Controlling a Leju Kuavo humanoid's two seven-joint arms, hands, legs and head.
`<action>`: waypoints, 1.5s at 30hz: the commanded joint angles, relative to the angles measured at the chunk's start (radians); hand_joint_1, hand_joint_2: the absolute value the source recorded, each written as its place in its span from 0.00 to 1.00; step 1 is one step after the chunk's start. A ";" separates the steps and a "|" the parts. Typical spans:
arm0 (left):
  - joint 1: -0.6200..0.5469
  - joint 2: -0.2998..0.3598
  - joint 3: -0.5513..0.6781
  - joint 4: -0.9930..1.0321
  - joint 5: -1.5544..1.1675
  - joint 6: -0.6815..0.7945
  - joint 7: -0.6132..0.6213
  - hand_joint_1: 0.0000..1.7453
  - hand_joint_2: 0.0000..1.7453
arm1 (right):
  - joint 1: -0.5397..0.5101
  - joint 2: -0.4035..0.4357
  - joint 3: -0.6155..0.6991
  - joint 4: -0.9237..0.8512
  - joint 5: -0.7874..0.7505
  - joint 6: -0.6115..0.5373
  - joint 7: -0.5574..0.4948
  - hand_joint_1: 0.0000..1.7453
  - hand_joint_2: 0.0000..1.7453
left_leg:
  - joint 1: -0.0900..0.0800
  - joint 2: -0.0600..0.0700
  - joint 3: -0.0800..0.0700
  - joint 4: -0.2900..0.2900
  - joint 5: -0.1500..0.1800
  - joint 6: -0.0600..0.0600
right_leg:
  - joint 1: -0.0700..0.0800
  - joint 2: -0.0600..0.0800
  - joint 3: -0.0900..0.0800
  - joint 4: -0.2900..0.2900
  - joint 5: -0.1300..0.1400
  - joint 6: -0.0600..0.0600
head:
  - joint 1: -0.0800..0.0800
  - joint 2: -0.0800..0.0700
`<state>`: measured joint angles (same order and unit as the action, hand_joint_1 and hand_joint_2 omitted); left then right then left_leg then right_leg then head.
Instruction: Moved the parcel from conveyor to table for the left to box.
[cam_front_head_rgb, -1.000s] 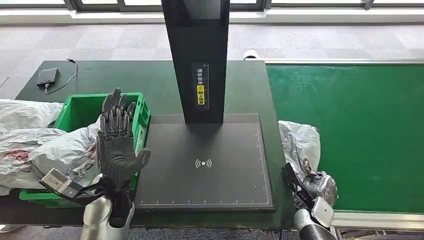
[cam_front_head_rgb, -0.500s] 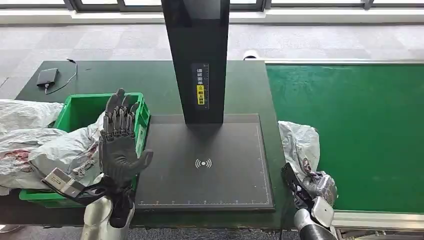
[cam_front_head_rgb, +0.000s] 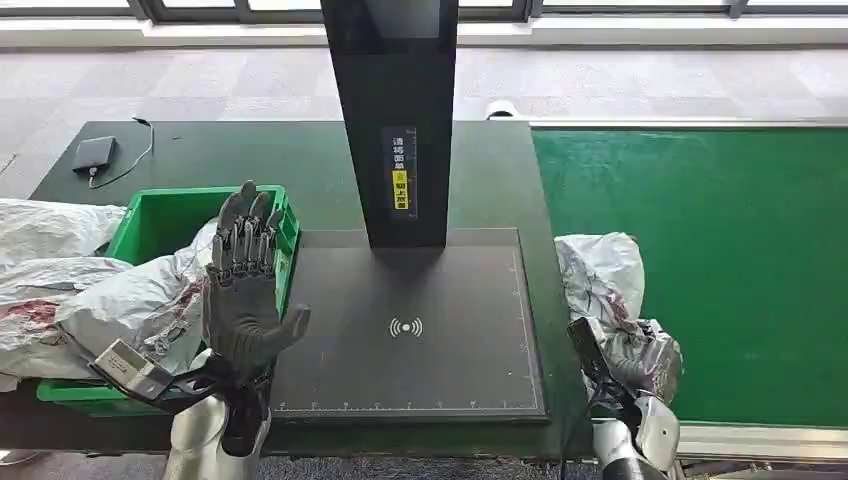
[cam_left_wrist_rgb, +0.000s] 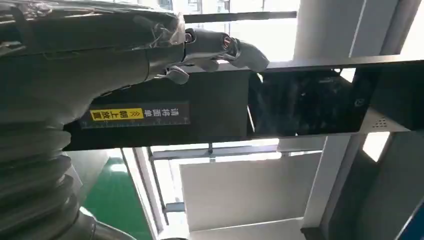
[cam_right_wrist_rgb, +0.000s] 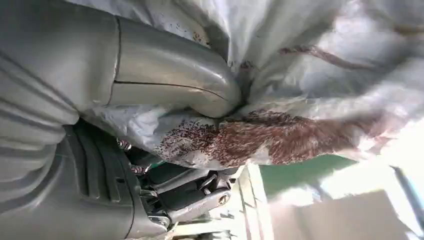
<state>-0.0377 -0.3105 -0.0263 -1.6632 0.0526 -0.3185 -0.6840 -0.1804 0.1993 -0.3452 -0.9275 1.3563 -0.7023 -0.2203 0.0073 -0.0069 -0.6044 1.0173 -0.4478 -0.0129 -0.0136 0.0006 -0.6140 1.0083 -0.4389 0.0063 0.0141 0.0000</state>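
Note:
A crumpled grey-white parcel (cam_front_head_rgb: 598, 278) with reddish print lies at the seam between the dark table (cam_front_head_rgb: 480, 180) and the green conveyor belt (cam_front_head_rgb: 700, 260). My right hand (cam_front_head_rgb: 643, 364) grips the parcel's near end. In the right wrist view the thumb (cam_right_wrist_rgb: 170, 80) presses into the parcel (cam_right_wrist_rgb: 310, 95), with plastic bunched around it. My left hand (cam_front_head_rgb: 245, 290) stands raised and open, fingers spread upward, in front of the green box (cam_front_head_rgb: 150, 215). In the left wrist view my left hand (cam_left_wrist_rgb: 100, 55) holds nothing.
Several grey parcels (cam_front_head_rgb: 70, 285) are heaped in and over the green box at the left. A black scanner pad (cam_front_head_rgb: 410, 330) with a tall black post (cam_front_head_rgb: 395, 120) fills the table's middle. A small black device (cam_front_head_rgb: 95, 155) with a cable lies at the far left.
My right hand has shifted slightly right and up with the parcel's near end bunched in it. My left hand has drifted a little to the right, still spread.

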 joint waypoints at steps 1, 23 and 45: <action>-0.012 -0.011 -0.028 0.107 -0.007 0.050 -0.014 0.00 1.00 | 0.143 0.150 0.212 -0.642 -0.288 0.004 -0.296 1.00 1.00 | 0.000 0.003 0.003 -0.001 -0.002 -0.001 | 0.000 0.002 0.001 0.000 -0.002 -0.001 | 0.000 0.000; -0.015 -0.004 -0.022 0.126 0.017 0.026 -0.014 0.00 1.00 | 0.140 0.052 0.397 -0.494 -0.505 0.287 -0.380 1.00 1.00 | 0.002 0.003 0.006 -0.003 -0.001 -0.002 | 0.002 0.003 0.004 -0.002 -0.001 -0.002 | 0.000 0.000; -0.024 -0.007 -0.012 0.143 0.013 0.005 -0.014 0.00 1.00 | 0.045 0.016 0.548 -0.187 -0.254 0.372 -0.211 1.00 1.00 | 0.002 0.002 0.004 -0.003 0.000 -0.002 | 0.002 0.001 0.003 -0.002 -0.001 -0.002 | 0.000 0.000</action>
<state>-0.0520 -0.3090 -0.0355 -1.5694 0.0645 -0.3136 -0.7004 -0.0713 0.2708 0.1427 -1.2566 1.0803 -0.3357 -0.4639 0.0094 -0.0059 -0.6037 1.0164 -0.4472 -0.0157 -0.0112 0.0015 -0.6138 1.0083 -0.4400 0.0042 0.0145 -0.0004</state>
